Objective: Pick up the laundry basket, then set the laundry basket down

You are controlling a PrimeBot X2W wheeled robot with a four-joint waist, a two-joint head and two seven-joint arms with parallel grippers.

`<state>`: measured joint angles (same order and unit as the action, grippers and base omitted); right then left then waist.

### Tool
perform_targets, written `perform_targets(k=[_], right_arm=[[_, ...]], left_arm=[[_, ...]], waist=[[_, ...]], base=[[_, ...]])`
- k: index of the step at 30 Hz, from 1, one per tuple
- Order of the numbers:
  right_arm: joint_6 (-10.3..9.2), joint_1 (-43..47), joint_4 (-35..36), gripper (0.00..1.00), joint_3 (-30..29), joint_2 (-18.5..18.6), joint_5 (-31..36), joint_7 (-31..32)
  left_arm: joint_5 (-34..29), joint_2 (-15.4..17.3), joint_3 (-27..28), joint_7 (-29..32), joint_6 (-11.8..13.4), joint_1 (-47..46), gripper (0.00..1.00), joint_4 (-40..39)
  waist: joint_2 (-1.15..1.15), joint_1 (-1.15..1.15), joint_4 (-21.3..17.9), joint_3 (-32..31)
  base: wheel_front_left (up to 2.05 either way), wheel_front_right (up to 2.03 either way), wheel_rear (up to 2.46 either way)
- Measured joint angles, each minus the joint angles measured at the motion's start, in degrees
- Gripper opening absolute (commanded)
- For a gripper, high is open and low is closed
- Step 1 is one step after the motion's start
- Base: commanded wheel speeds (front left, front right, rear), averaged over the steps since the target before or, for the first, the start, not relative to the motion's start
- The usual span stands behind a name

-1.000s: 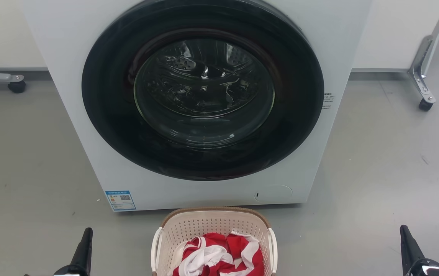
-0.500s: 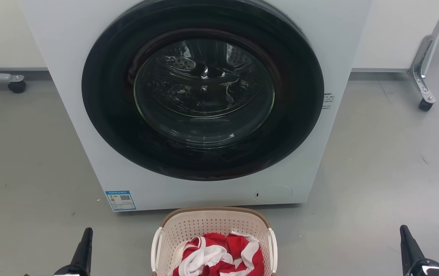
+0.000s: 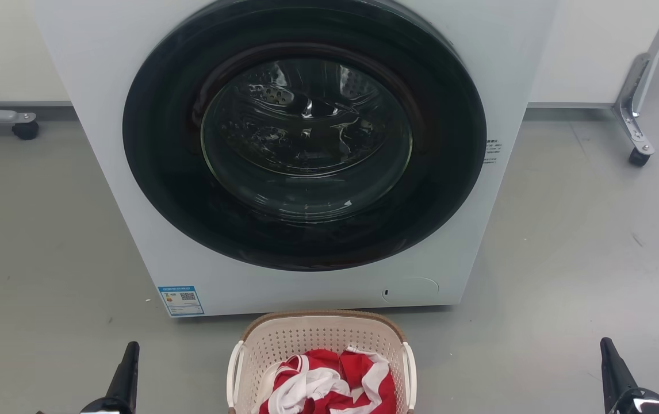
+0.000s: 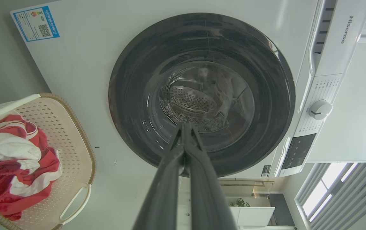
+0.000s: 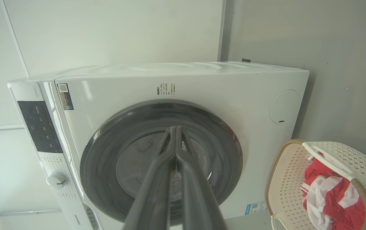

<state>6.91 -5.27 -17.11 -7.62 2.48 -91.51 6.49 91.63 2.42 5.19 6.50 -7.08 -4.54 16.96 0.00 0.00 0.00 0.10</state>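
Head view gives me the laundry basket [image 3: 318, 336] standing on the grey floor [image 3: 565, 259] at the foot of the Hisense washing machine [image 3: 306, 290]. It is centred before the machine's round dark door [image 3: 305, 135], which is shut. I cannot tell whether the basket's far rim touches the machine's front. Red and white clothes [image 3: 329, 382] lie bunched inside the basket. My left gripper [image 3: 128, 359] hangs to the basket's left and my right gripper [image 3: 610, 356] to its right. Both are well apart from its white side handles, with fingers pointing toward the machine. From each wrist view I see that gripper's two dark fingers pressed together at the tips, gripping nothing. A blue energy label [image 3: 180, 300] sits at the lower left corner of the machine's front.
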Motion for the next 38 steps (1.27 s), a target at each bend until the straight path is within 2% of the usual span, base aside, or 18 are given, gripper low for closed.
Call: perform_targets(k=[38], right_arm=[[0.0, 0.0, 0.0, 0.0, 0.0, 0.0, 0.0, 0.0]], left_arm=[[0.0, 0.0, 0.0, 0.0, 0.0, 0.0, 0.0, 0.0]], waist=[[0.0, 0.0, 0.0, 0.0]], base=[[0.0, 0.0, 0.0]])
